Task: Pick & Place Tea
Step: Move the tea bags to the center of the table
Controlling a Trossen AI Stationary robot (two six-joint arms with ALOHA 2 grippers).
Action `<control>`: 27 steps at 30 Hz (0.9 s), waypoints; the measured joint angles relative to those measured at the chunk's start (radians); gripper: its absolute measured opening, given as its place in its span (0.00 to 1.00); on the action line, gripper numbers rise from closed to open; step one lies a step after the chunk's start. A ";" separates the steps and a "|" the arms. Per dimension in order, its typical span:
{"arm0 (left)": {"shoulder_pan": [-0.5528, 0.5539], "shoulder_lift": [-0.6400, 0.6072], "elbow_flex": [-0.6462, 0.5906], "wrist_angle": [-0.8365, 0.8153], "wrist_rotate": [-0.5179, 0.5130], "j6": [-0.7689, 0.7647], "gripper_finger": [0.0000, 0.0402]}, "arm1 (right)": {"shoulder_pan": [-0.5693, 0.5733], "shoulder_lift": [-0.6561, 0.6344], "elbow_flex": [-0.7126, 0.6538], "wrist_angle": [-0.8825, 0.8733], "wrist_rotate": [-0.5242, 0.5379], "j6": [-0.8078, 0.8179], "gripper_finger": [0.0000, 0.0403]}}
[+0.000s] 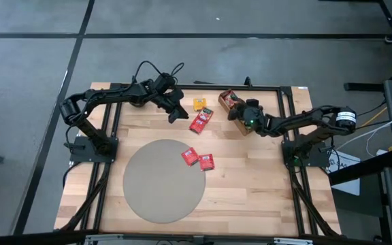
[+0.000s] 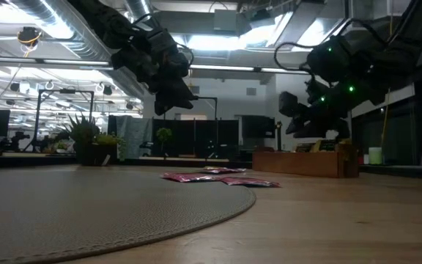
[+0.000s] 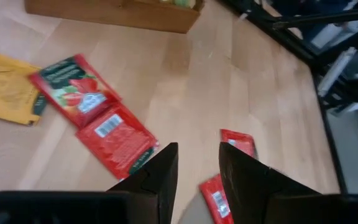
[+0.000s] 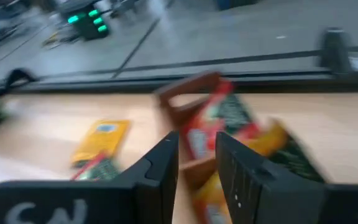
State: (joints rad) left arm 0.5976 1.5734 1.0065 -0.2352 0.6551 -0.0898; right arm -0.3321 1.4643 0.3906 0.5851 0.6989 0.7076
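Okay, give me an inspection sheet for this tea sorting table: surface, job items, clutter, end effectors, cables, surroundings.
Surface: wooden table with a round grey mat.
Job's things: two red sachets on the mat's edge; red sachets and a yellow sachet on bare wood; more sachets in the wooden tray.
Clutter: nothing seen.
End effectors: left end effector hangs in the air near the loose red sachets, fingers apart, empty. Right end effector is over the tray, fingers apart, holding nothing.
Cables: black loops over the left arm; white and yellow leads off the right edge.
Surroundings: potted plant and dark screens beyond the table in the low view.
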 joint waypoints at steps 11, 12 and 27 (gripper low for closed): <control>0.000 0.000 0.000 0.019 -0.166 -0.001 0.28 | -0.002 0.002 0.360 -0.407 -0.278 -0.035 0.27; 0.000 0.000 0.000 0.030 -0.166 -0.001 0.28 | -0.004 0.014 0.410 -0.475 -0.314 -0.035 0.27; 0.000 0.000 0.000 0.072 -0.167 0.058 0.28 | -0.107 0.434 0.944 -0.728 -0.801 -0.010 0.02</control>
State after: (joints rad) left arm 0.5976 1.5734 1.0065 -0.1628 0.4885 -0.0320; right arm -0.4389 1.8981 1.3343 -0.1432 -0.1018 0.6973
